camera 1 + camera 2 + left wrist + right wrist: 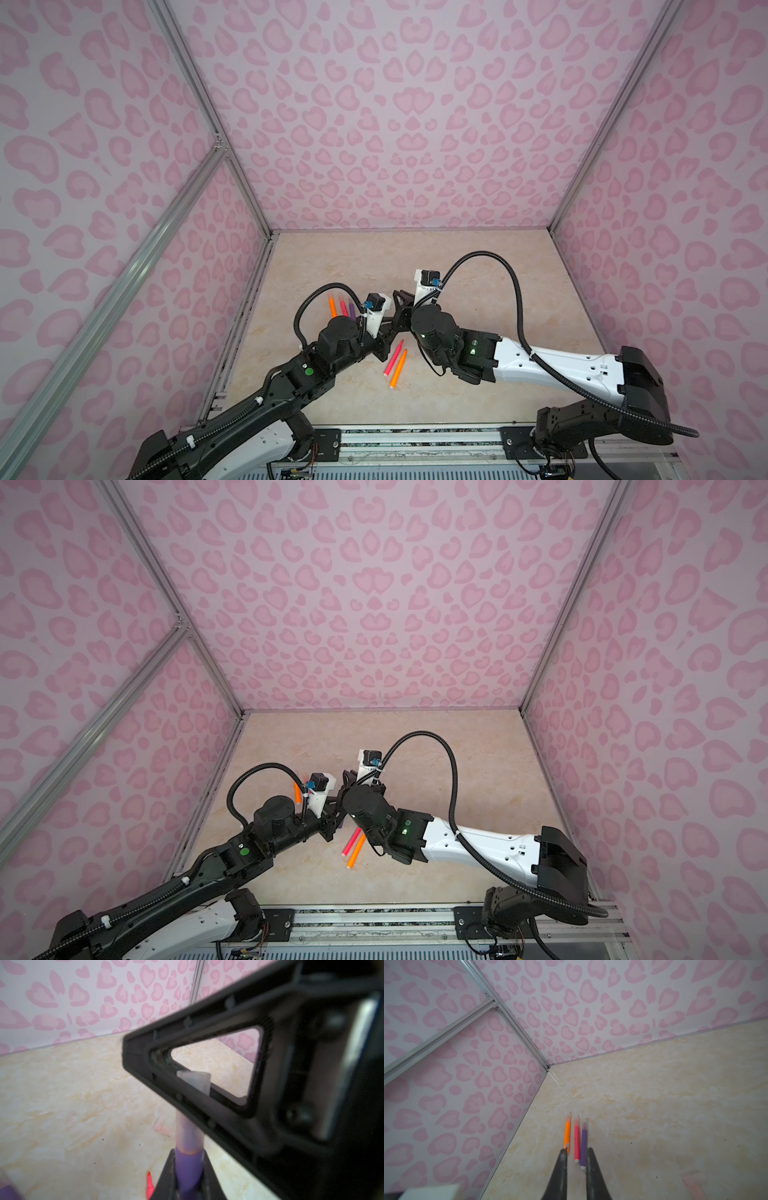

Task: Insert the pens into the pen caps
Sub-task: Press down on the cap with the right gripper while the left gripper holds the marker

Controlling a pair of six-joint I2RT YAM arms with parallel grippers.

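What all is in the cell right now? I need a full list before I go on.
capped pens: three, orange, pink, purple; side by side on the table, left part.
uncapped pens: two, pink and orange; side by side on the table, near the middle.
held pen: one, purple; in the left tool, held cap over its tip.
held cap: one, translucent; between the right tool's fingers.
loose cap: one made out, faint pinkish; lying on the table.
table: one, beige marbled.
walls: pink heart print; three sides.
left tool: shut on held pen.
right tool: shut on held cap.
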